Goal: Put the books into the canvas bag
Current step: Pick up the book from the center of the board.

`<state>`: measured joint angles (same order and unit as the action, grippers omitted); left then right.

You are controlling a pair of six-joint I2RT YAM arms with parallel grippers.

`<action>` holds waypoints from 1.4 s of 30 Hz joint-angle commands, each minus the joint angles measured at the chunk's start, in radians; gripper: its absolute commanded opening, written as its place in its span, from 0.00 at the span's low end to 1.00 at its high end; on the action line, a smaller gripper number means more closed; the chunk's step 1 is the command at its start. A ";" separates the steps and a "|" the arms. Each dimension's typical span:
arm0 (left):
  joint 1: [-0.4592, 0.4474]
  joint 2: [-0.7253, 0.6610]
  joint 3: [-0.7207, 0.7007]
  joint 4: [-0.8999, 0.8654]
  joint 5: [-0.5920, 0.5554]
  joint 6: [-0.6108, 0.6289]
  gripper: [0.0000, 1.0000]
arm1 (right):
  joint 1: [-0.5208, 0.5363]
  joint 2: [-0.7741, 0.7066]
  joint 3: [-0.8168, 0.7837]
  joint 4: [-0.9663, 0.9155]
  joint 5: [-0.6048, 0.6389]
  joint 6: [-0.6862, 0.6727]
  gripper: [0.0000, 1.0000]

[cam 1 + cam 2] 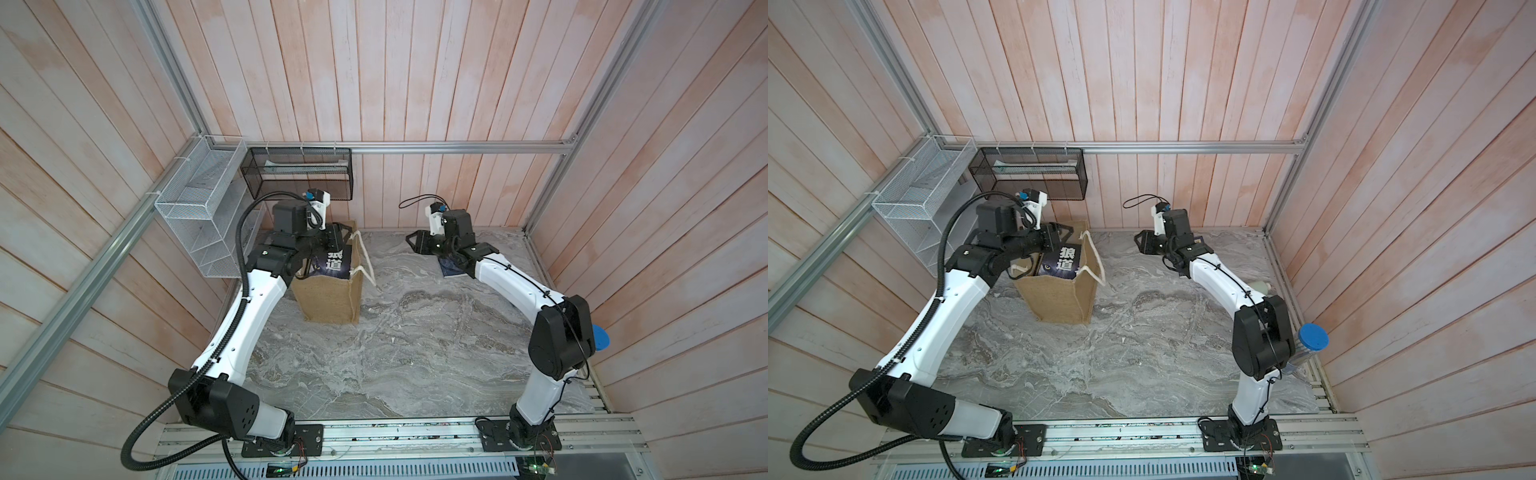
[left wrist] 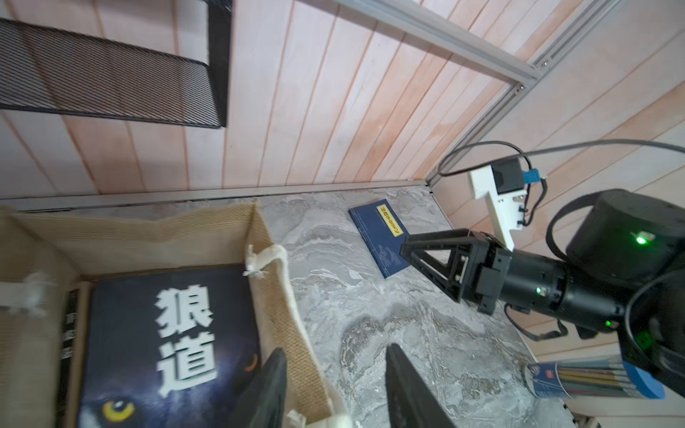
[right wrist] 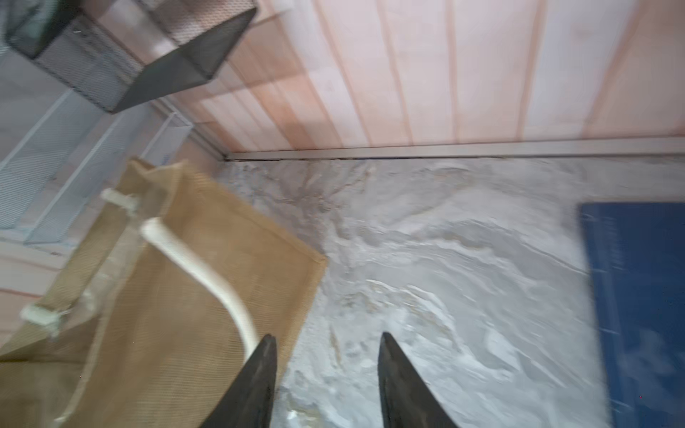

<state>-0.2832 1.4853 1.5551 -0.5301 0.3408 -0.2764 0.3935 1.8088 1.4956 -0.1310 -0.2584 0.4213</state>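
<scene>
The canvas bag [image 1: 328,301] stands on the surface [image 1: 415,353] near the back-left corner. In both top views the left arm covers part of its mouth. Inside, a dark book [image 2: 166,352] lies topmost. The spines beside it are too blurred to read. A navy book [image 2: 378,241] lies flat on the surface well right of the bag, mostly hidden under the right arm from above and cut off in the right wrist view.

The left claw [image 2: 335,392] hangs over the bag's rim, spread and holding nothing. The right claw [image 3: 326,385] is also spread and empty, near the navy book.

The dark cover reads "狼道" in white above a yellow eye. The navy book's yellow label is illegible.
</scene>
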 commanded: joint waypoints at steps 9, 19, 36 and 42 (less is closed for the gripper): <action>-0.227 0.326 0.083 0.245 -0.050 -0.128 0.46 | -0.299 0.042 -0.111 0.011 0.034 -0.073 0.50; -0.265 0.677 0.267 0.385 0.041 -0.316 0.46 | -0.395 0.236 -0.003 -0.046 0.128 -0.115 0.53; -0.330 1.131 0.631 0.407 0.041 -0.563 0.46 | -0.417 0.508 0.306 -0.207 0.033 -0.160 0.50; -0.335 1.175 0.649 0.463 0.030 -0.626 0.46 | -0.391 0.509 0.294 -0.231 0.002 -0.179 0.35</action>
<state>-0.6182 2.6400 2.1704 -0.1158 0.3836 -0.8543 -0.0162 2.3013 1.7828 -0.3149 -0.2192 0.2642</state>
